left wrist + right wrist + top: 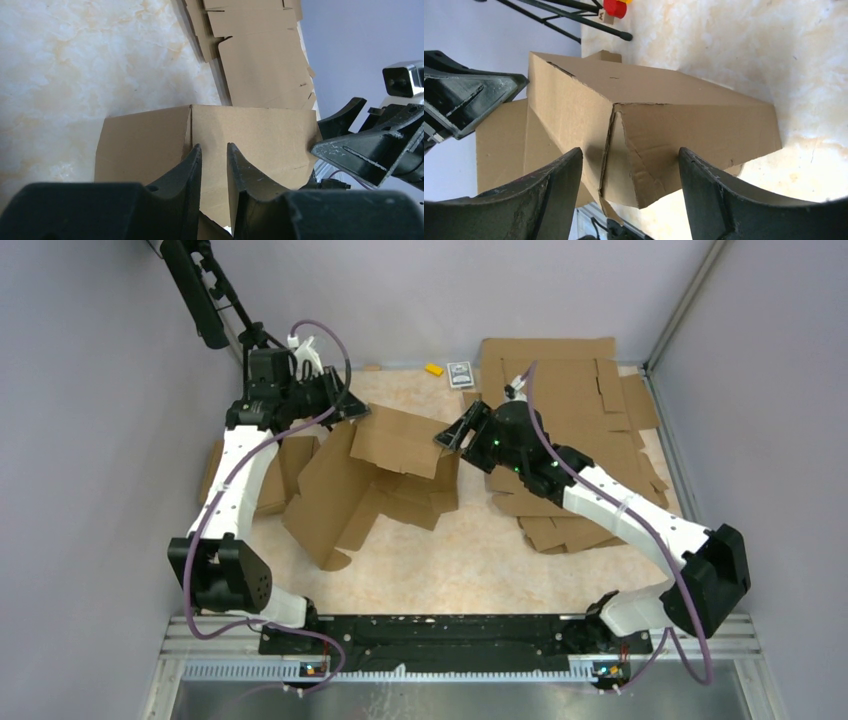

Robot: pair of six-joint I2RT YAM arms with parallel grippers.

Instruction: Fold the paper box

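The left gripper point(212, 148) is slightly open at a raised panel of the paper box point(398, 440) (at its edge), while the right gripper point(630, 151) sits released, astride a corner.

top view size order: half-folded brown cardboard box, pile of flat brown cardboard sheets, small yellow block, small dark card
pile of flat brown cardboard sheets (partly hidden)
brown cardboard box, a close second
small dark card
small yellow block
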